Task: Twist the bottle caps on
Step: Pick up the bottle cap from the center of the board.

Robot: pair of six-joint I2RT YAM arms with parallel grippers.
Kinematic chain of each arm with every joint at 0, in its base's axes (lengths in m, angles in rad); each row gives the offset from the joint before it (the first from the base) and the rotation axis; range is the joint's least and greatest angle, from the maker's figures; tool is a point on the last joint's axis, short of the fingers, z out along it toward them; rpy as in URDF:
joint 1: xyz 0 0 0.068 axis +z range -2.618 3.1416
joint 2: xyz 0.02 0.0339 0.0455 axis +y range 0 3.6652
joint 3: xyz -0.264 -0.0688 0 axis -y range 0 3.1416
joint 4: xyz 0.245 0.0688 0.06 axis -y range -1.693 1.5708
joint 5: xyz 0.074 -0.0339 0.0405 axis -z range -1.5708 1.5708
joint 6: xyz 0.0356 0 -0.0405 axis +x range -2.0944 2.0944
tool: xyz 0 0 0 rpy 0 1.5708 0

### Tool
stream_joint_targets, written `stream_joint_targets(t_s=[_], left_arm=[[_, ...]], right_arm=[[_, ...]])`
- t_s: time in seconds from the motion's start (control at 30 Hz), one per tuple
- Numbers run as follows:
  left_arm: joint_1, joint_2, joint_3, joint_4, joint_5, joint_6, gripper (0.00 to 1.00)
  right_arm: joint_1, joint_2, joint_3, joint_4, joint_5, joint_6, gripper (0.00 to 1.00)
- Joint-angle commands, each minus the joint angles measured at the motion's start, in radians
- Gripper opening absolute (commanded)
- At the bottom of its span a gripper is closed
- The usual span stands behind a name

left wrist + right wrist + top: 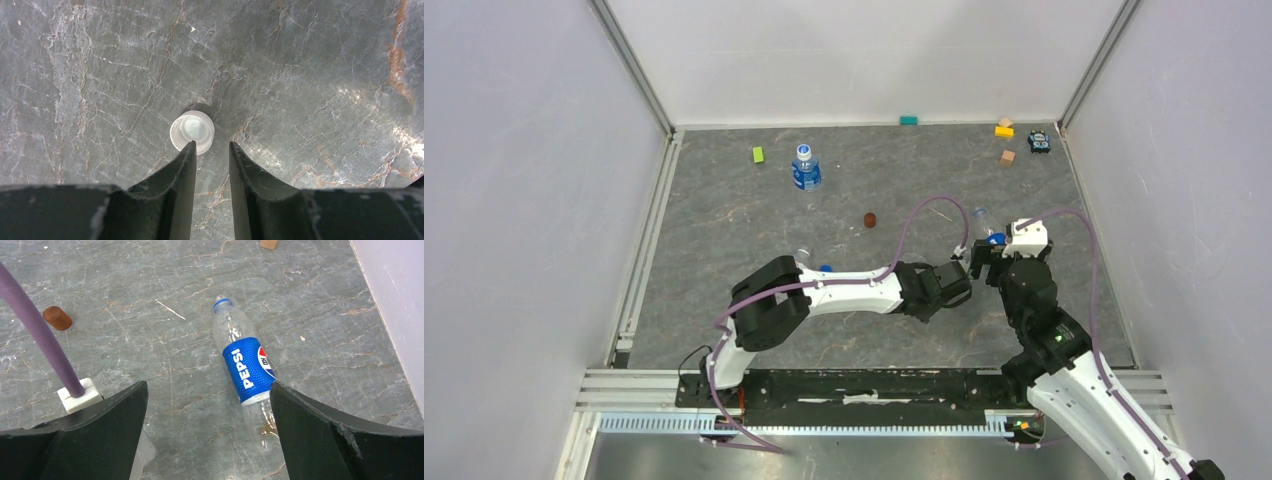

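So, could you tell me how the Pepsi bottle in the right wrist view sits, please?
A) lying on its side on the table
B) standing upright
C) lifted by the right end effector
A: the Pepsi bottle lies flat on the table, beyond the right end effector, whose jaws stand wide open.

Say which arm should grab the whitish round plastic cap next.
Left. The left gripper sits by the whitish round plastic cap, jaws apart; the right gripper is open above the lying clear plastic Pepsi bottle.
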Motion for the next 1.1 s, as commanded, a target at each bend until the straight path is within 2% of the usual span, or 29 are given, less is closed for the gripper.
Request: stream_joint_targets(t_s=[0.0,0.27,0.43,0.7,0.93,1.07], left_arm=[[-0.003,0.022,0.04,0.054,-0.001,0.031,0.35],[0.0,0.04,0.042,0.039,-0.023,0.037,0.21],[0.001,-0.009,0.013,0.033,-0.028,0.039,0.03],[0.058,-0.271,-0.175,0.154,0.005,0.005,0.02],[0.216,-0.556,-0.404,0.304,0.186,-0.095,0.02],[0.338,-0.725,-0.527,0.42,0.362,-0.177,0.02]], right_arm=[[-0.001,-0.006,0.003,0.011,0.001,-0.018,0.97],[-0.002,-0.008,0.002,0.011,-0.002,-0.017,0.97],[-0.002,-0.009,0.003,0.02,-0.02,-0.035,0.97],[-0.002,-0.015,0.0,0.101,-0.195,-0.114,0.98],[-0.001,-0.041,-0.039,0.245,-0.451,-0.203,0.97],[-0.001,-0.057,-0.077,0.364,-0.654,-0.297,0.94]])
